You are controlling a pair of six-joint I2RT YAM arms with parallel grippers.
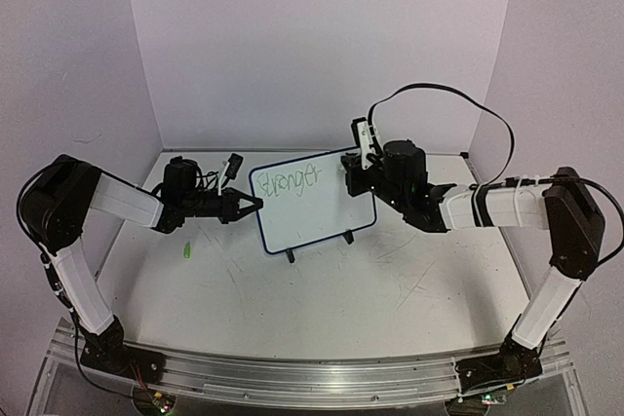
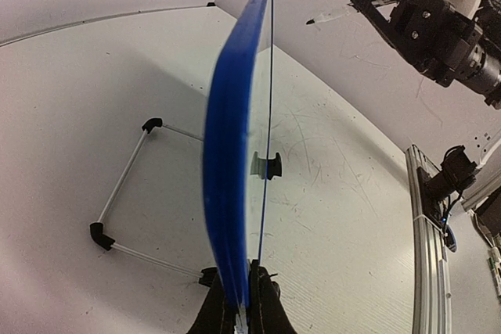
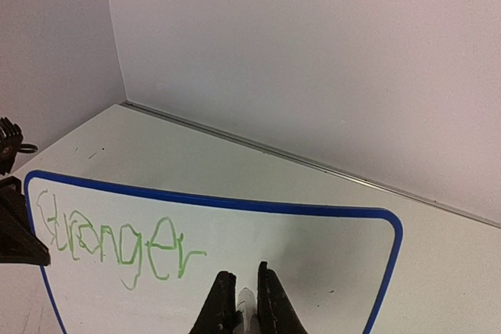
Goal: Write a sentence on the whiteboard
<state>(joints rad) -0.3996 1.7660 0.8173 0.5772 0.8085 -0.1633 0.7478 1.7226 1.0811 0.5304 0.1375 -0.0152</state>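
The whiteboard stands tilted on the table — green lettering "Stranger" along its top. The left gripper clamps its left edge — the right gripper sits closed at the upper-right corner.

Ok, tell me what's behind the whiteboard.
Behind the whiteboard the left wrist view shows a wire stand with black corner caps, resting on the table. From above the board covers it; where it joins the board is hidden.
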